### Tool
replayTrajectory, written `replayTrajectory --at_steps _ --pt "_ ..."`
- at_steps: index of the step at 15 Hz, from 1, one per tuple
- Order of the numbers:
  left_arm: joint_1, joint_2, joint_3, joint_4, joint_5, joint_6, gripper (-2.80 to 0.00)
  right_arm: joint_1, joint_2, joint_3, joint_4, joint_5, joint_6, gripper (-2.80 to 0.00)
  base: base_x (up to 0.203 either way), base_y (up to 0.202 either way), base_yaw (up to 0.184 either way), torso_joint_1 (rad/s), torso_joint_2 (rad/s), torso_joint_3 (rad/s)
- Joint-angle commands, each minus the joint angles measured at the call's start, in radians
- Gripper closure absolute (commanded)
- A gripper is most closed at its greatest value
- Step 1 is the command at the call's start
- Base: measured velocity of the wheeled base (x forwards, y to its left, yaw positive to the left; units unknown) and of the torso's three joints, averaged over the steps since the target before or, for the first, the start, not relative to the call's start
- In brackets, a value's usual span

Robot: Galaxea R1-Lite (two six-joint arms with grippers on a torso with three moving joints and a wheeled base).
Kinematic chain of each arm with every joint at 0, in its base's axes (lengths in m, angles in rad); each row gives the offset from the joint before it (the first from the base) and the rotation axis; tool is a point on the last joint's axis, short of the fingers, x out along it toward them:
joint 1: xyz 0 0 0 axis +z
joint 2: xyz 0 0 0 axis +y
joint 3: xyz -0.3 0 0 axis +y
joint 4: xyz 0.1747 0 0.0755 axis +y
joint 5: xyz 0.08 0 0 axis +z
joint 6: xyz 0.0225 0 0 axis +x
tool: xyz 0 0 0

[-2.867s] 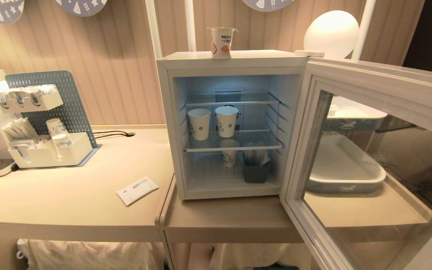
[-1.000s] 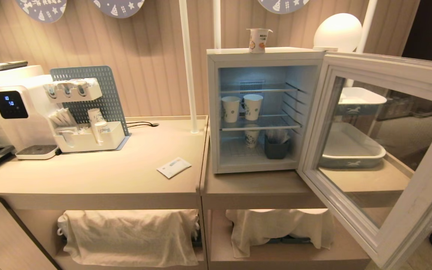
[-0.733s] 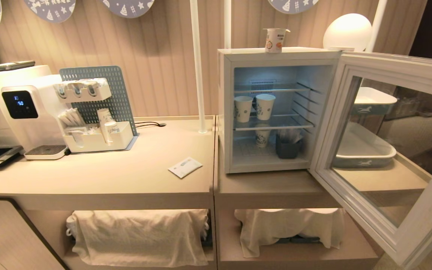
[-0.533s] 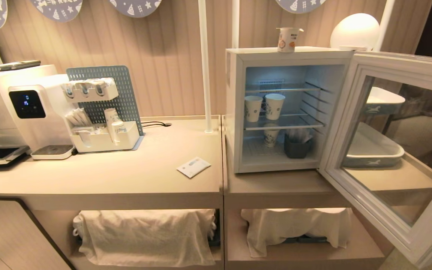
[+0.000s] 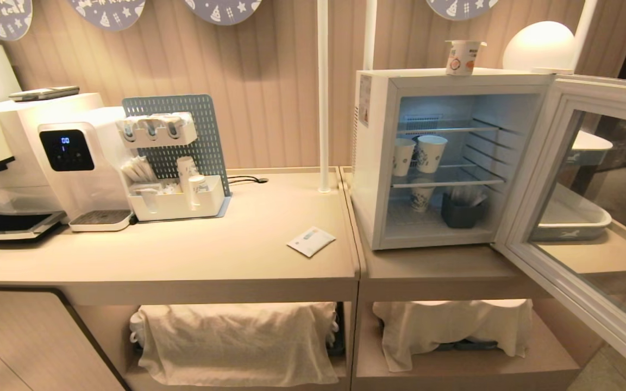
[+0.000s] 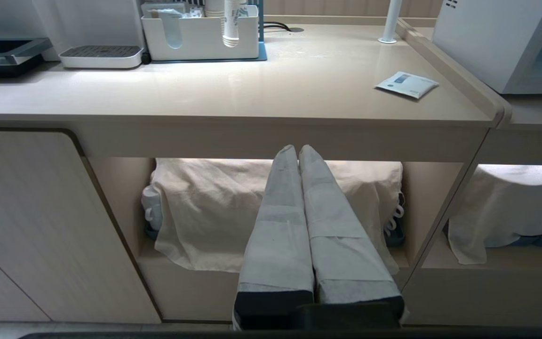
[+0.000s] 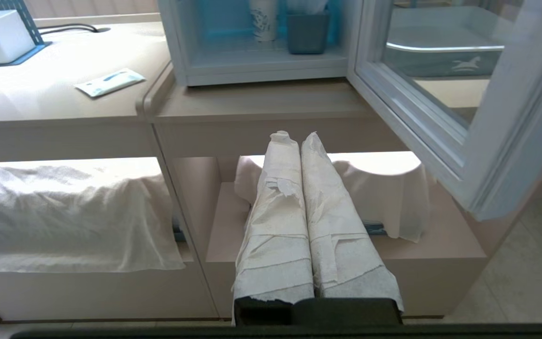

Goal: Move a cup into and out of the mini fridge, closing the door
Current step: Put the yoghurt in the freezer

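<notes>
Atop the mini fridge [image 5: 373, 157], cup [image 5: 461, 56] unmoved, door [image 5: 590, 212] still open, view shifted.

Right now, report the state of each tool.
Left tool: closed, holding nothing.
Right tool: closed, holding nothing.

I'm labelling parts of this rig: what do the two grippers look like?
Left gripper: two long tapering fingers wrapped in smooth grey-white tape, on a black base. Right gripper: the same shape and black base, wrapped in white, wrinkled, frayed paper-like tape.
</notes>
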Motion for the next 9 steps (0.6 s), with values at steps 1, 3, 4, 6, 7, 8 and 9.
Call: replayTrajectory --at_steps 1,3,4,6,7,8,9 --pt "0.002 0.001 -0.001 0.001 0.000 -0.001 0.00 0.001 0.001 0.000 0.000 0.000 0.000 0.00 0.000 0.069 0.008 0.002 0.00 0.002" --pt "0.002 0.001 -0.001 0.002 0.000 -0.001 0.00 0.001 0.001 0.000 0.000 0.000 0.000 0.00 0.000 0.000 0.000 0.000 0.00 0.000" --pt "0.002 0.001 -0.001 0.002 0.000 0.001 0.00 0.001 0.001 0.000 0.000 0.000 0.000 0.00 0.033 -0.004 0.016 0.002 0.00 0.001" --pt "0.002 0.001 -0.001 0.002 0.000 0.000 0.00 0.001 0.001 0.000 0.000 0.000 0.000 0.00 0.102 0.000 -0.006 -0.002 -0.01 0.002" --pt "0.002 0.001 -0.001 0.002 0.000 -0.001 0.00 0.001 0.001 0.000 0.000 0.000 0.000 0.00 0.187 0.000 0.000 0.003 0.00 -0.002" --pt "0.002 0.001 -0.001 0.002 0.000 0.001 0.00 0.001 0.001 0.000 0.000 0.000 0.000 0.00 0.197 0.000 0.000 0.008 0.01 0.003" --pt "0.002 0.001 -0.001 0.002 0.000 0.001 0.00 0.001 0.001 0.000 0.000 0.000 0.000 0.00 0.203 0.000 -0.001 0.007 0.01 0.002"
